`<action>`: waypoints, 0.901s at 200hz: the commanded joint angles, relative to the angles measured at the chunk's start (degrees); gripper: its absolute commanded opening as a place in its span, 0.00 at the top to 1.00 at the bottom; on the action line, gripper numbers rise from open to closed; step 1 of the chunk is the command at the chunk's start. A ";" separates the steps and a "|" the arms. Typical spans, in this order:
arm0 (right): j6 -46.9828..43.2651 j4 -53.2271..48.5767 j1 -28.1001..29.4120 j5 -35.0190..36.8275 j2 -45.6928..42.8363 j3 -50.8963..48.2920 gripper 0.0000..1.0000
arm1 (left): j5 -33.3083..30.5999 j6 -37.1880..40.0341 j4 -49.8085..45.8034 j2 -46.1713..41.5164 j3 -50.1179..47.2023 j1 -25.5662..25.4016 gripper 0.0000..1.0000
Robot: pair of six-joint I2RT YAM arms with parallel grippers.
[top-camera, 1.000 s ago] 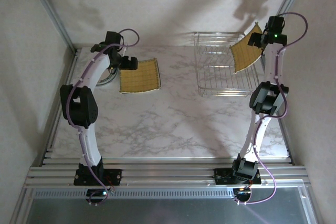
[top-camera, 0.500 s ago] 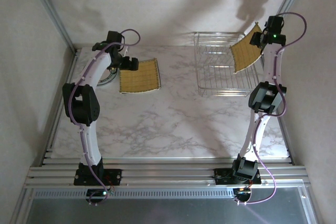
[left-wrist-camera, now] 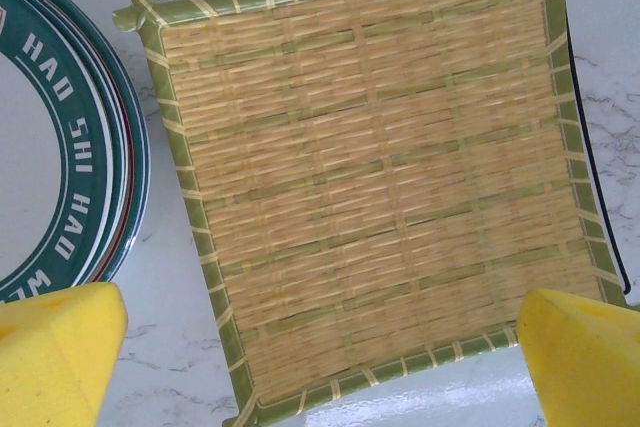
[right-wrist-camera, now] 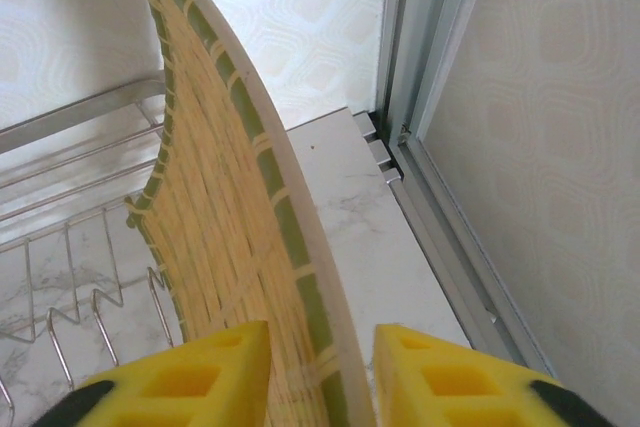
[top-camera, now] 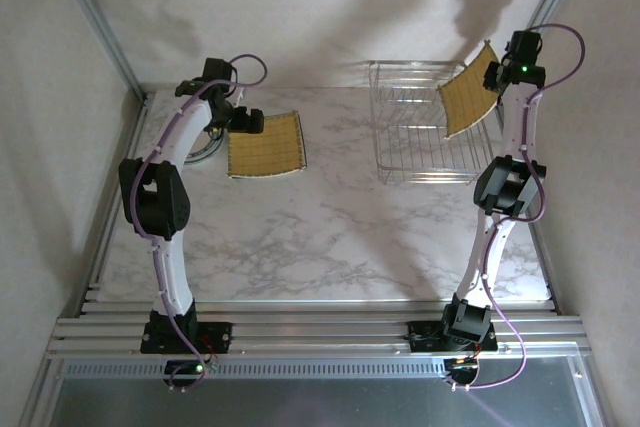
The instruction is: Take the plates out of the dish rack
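Left hand [left-wrist-camera: 320, 357] wide open, low; right hand [right-wrist-camera: 320, 372] high, closing on plate [right-wrist-camera: 225, 197].

Right gripper [right-wrist-camera: 320, 352] jaws are closing onto the yellow plate [right-wrist-camera: 215, 197].

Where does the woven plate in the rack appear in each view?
Top external: plate upper right, leaning at the right end of the rack.
Right wrist: centre, edge-on between the fingers of the right pincer.
Left wrist: here lies the other plate, flat on the table.
Shared landmark: the marble table.
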 commanded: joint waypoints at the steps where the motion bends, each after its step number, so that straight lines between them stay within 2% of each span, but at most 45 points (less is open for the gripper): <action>1: 0.46 -0.39 0.35 -0.70 -1.61 0.58 0.75 | 0.91 0.15 -0.81 0.21 1.47 0.07 0.00; 33: 0.45 -0.61 0.60 -0.67 -2.23 0.25 0.77 | 1.04 -0.03 -0.60 -0.22 1.12 0.04 0.00; 82: 0.36 -0.72 1.20 -0.45 -3.37 -0.59 0.90 | 0.91 -0.29 0.10 -1.50 0.05 -0.06 0.00; 102: 0.37 -0.83 1.37 -0.34 -4.07 -0.91 1.00 | 0.99 -0.46 0.32 -1.99 -0.46 -0.07 0.00; 156: 0.28 -0.42 1.77 0.35 -7.61 -3.69 1.00 | 1.27 -0.90 1.15 -3.26 -1.85 -0.27 0.00; 180: 0.19 1.23 2.31 1.33 -10.91 -8.06 1.00 | 0.82 -1.42 1.32 -3.82 -3.27 -0.67 0.00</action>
